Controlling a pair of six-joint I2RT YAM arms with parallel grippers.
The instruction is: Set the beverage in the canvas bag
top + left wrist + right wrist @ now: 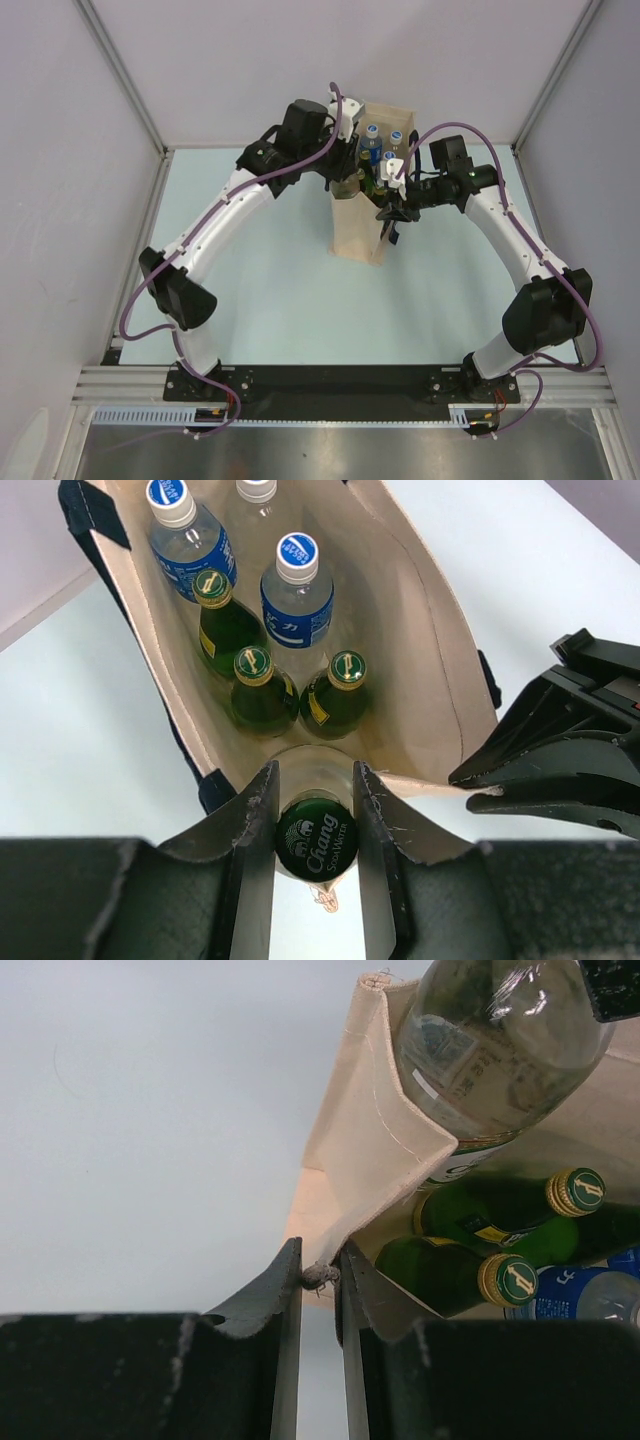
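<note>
**A:** Aqua table (270,290), what stands on it?

**B:** The canvas bag (356,228), upright toward the far side between the two arms, with its mouth open.

**A:** What's inside?

**B:** Three green bottles (258,685) and three clear plastic bottles (296,600), all standing.

**A:** And the beverage?

**B:** The Chang bottle (317,840) is at the near end of the mouth against the rim, higher than the rest. The left gripper (316,800) clamps its capped neck.

**A:** And the other?

**B:** The right gripper (320,1272) is pinched tight on the corner of the bag's rim.

The left arm (225,215) and right arm (510,235) are arching inward, wrists tipping downward, the left gripper (313,780) and right gripper (320,1260) both clamping tight
</note>
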